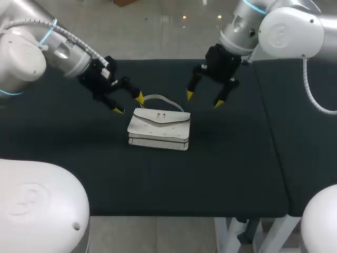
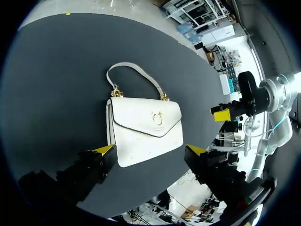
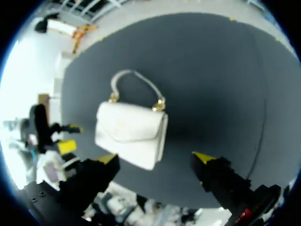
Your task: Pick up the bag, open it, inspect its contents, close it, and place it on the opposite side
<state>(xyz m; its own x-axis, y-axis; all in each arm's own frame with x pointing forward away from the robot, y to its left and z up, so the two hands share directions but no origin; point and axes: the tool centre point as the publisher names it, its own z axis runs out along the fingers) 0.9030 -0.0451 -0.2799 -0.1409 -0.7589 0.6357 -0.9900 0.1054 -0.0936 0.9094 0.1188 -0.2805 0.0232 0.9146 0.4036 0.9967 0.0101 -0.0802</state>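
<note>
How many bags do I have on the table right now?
1. The white bag lies flat on the table, midway, between the open left claw and open right claw; neither grips it.

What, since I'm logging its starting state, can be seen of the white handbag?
The white, leather-looking rectangular handbag lies flat, front up, on the dark cloth-covered table. Its pointed flap is closed, with a small gold clasp. A slim curved handle on gold rings lies flat beyond it. Only the table touches it.
</note>
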